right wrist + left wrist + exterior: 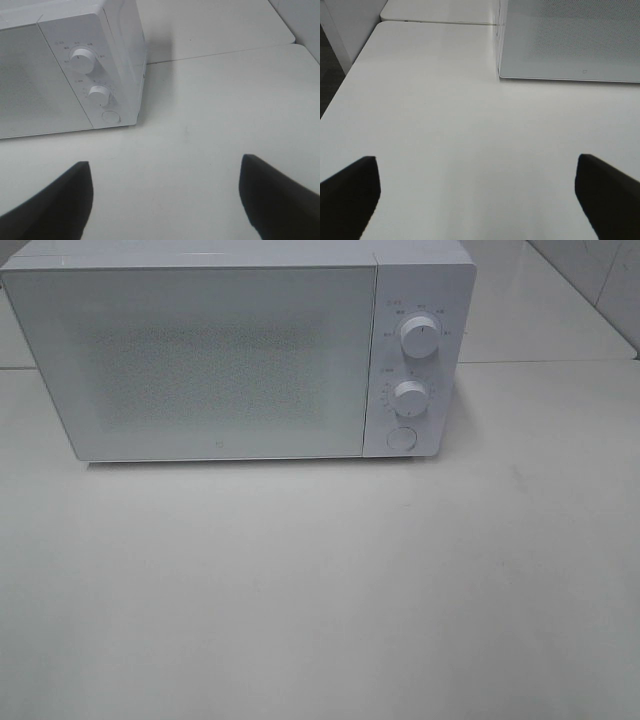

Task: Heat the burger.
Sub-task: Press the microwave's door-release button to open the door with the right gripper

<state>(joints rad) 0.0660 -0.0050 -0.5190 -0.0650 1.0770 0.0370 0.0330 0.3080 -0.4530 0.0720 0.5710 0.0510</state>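
Could not place the burger: not visible in any of the three views, so whereabouts not determined.

Recorded a white microwave (pixel 220 360) standing on the white table (pixel 320 590), toward the far side in the high view. Found its door (pixel 200 365) shut, a pale panel with a fine dotted mesh across the middle. Noted the control strip to the right of the door: upper knob (pixel 420 336), lower knob (pixel 411 398) beneath it, round button (pixel 401 439) lowest. Could not read the small markings around the knobs. Observed a seam (pixel 540 362) running across the surface to the right of the microwave.

Inspected the left gripper (pixel 475 165): jaws spread wide, dark fingers (pixel 350 195) well apart, only bare table between them, nothing held. Pointed toward the hinge-side corner of the microwave door, well short of it, touching nothing.

Inspected the right gripper (pixel 165 162): jaws likewise wide open, fingers (pixel 60 200) well apart, nothing gripped. Faced the table in front of the control strip, with both knobs and the button in its wrist view, apart from the microwave.
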